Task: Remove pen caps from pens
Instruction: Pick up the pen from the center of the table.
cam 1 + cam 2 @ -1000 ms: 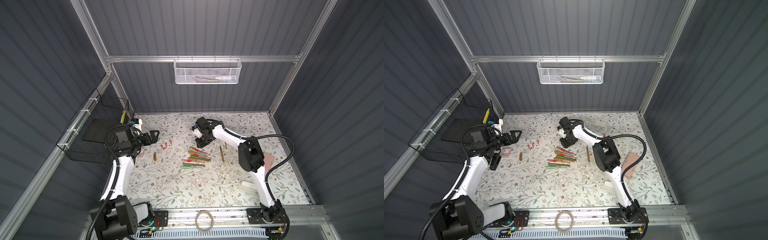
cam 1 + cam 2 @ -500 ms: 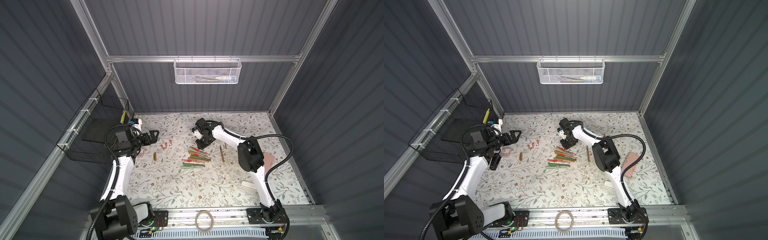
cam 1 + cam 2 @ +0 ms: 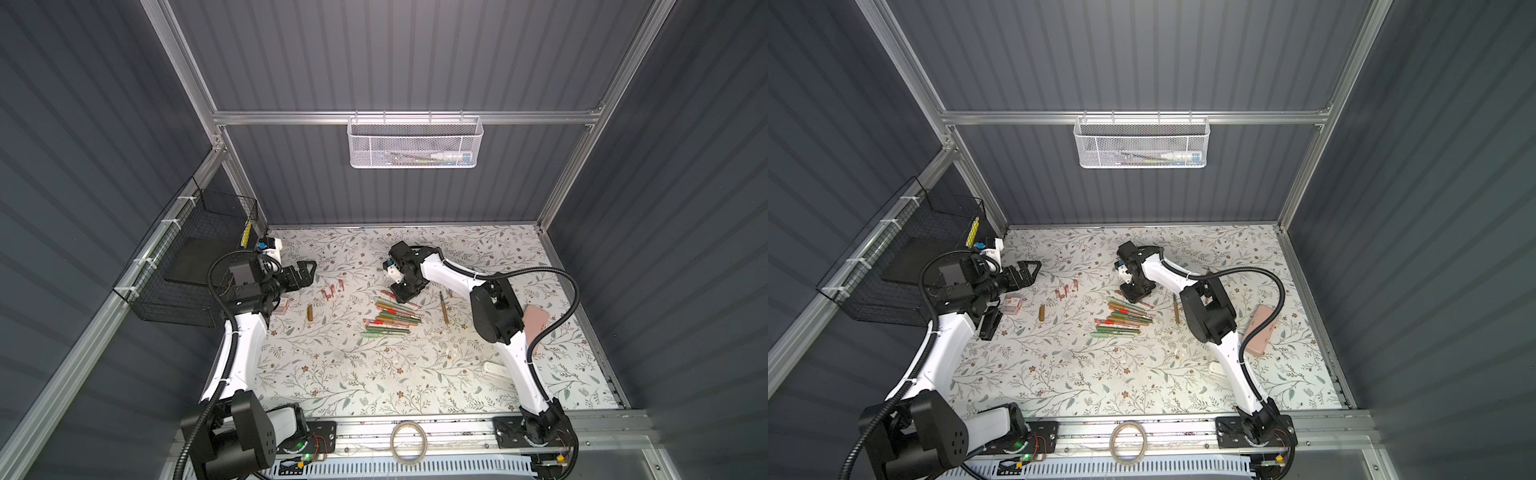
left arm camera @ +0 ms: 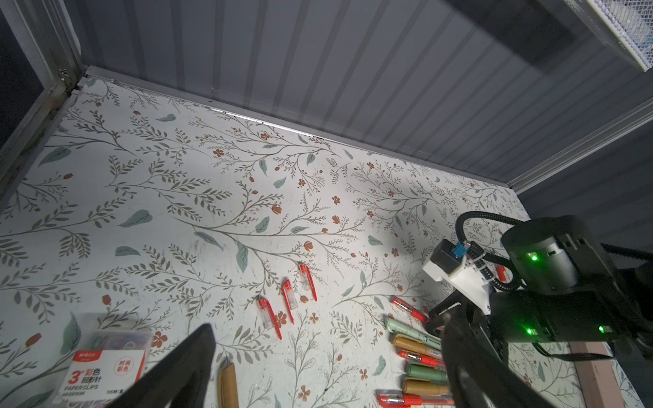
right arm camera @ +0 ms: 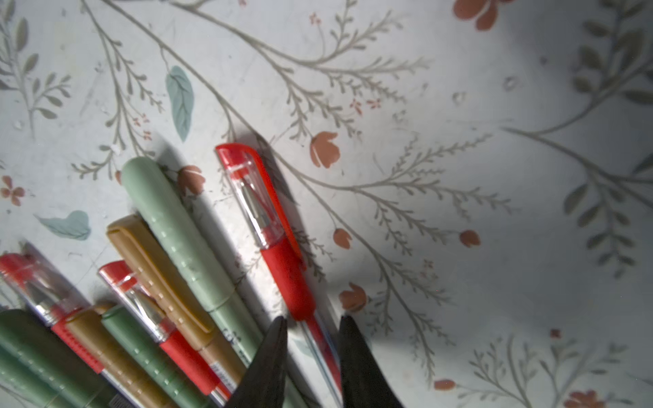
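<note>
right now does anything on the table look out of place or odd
Nothing spilled or damaged. Three loose red caps and a short brown piece lie apart from the pen pile, and one thin brown stick lies alone beside it. A paper clip box sits off to the side.

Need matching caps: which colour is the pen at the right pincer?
Red and clear pen; right wrist view.

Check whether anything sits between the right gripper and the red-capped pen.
Nothing visible does: the right gripper straddles the red-capped pen at its clear barrel. The pale-green pen lies close beside one finger, not between.
</note>
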`<state>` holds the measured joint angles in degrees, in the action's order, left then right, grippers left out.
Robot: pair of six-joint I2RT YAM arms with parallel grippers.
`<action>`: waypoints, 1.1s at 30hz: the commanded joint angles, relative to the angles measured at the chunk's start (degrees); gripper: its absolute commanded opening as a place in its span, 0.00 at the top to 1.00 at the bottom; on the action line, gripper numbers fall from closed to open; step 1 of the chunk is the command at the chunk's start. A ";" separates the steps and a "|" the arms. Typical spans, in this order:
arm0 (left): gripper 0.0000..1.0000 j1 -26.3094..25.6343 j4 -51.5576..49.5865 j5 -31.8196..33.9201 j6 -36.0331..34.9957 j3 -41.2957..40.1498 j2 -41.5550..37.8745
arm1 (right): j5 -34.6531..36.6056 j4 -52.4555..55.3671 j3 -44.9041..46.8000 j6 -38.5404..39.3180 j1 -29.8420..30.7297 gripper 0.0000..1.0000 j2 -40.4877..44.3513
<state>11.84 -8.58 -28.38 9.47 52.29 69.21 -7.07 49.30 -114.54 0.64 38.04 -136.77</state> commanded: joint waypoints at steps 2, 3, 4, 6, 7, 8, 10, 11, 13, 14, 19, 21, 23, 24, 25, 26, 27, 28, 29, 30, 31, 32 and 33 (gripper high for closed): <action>0.00 0.70 -0.19 -0.82 0.46 0.08 -0.79 | 1.13 0.17 1.75 0.37 -0.46 0.76 -0.73; 0.00 0.72 0.08 -0.78 0.49 -0.10 -0.83 | 1.98 -0.73 2.66 0.79 -0.51 0.76 -0.45; 0.00 0.73 0.53 -0.82 0.50 -0.37 -0.92 | 3.28 -1.04 3.04 1.08 -0.51 0.77 -0.56; 0.00 0.72 0.55 -1.10 0.59 -0.61 -1.16 | 5.90 -1.17 3.40 1.50 -0.60 0.81 -0.82; 0.00 0.73 0.20 -1.06 0.55 -0.47 -1.19 | 6.46 -1.44 3.80 1.62 -0.67 0.82 -0.54; 0.00 0.89 -0.18 -1.11 0.54 -0.22 -1.05 | 7.00 -2.41 4.93 1.71 -0.72 0.83 0.13; 0.00 1.08 -0.07 -0.85 0.66 -0.12 -0.84 | 7.55 -5.49 8.07 2.48 -0.91 0.86 2.00; 0.00 1.08 0.47 -0.82 0.65 -0.41 -0.90 | 8.12 -7.13 9.68 2.93 -1.04 0.88 2.84; 0.00 1.08 0.96 -1.13 0.83 -0.87 -1.09 | 8.61 -8.18 10.76 3.00 -1.65 0.91 3.51; 0.00 1.08 0.51 -1.24 0.81 -0.62 -1.09 | 8.65 -7.97 10.65 2.88 -1.95 0.93 3.85; 0.00 1.26 1.31 -2.08 1.13 -0.58 -0.68 | 10.63 -9.39 11.97 4.52 -2.26 0.99 8.77; 0.00 1.26 1.70 -3.28 1.49 -0.71 -0.52 | 10.60 -8.76 11.41 4.01 -2.60 1.00 11.16; 0.00 1.26 1.12 -4.40 1.94 0.23 0.07 | 8.51 -8.67 11.46 2.65 -2.71 1.00 14.36; 0.00 1.26 1.02 -5.33 2.20 0.50 0.30 | 7.55 -8.98 11.97 2.19 -2.69 1.00 15.91; 0.00 1.26 1.39 -6.57 2.84 0.78 0.44 | 6.59 -9.83 12.85 1.39 -2.59 1.00 17.61; 0.00 1.23 2.51 -8.21 3.98 0.62 0.61 | 5.87 -11.10 14.08 0.22 -2.52 1.00 19.40; 0.00 1.17 3.82 -10.02 5.27 0.36 0.65 | 5.25 -12.35 15.27 -0.91 -2.44 1.00 20.89; 0.00 1.17 5.26 -11.90 7.22 -0.02 0.78 | 4.61 -13.57 16.56 -2.64 -2.24 1.00 22.49; 0.00 1.09 6.84 -13.61 9.35 -0.35 1.05 | 3.87 -14.54 17.54 -4.39 -2.01 1.00 23.85; 0.00 1.00 7.99 -15.15 11.18 -0.60 1.33 | 3.51 -15.17 18.22 -5.99 -1.57 1.00 24.95; 0.00 0.68 9.54 -16.63 13.13 -1.01 1.66 | 3.76 -16.44 19.24 -7.61 -0.81 1.00 26.22; 0.00 0.03 11.47 -17.90 14.76 -1.58 1.96 | 4.54 -17.38 20.03 -8.91 0.13 1.00 27.23; 0.00 -0.82 13.02 -18.67 15.58 -2.16 2.14 | 5.68 -18.03 20.35 -10.19 1.15 1.00 27.95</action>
<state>12.05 -1.39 -40.86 19.20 51.46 70.43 -1.28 34.06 -96.31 -3.99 36.73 -109.65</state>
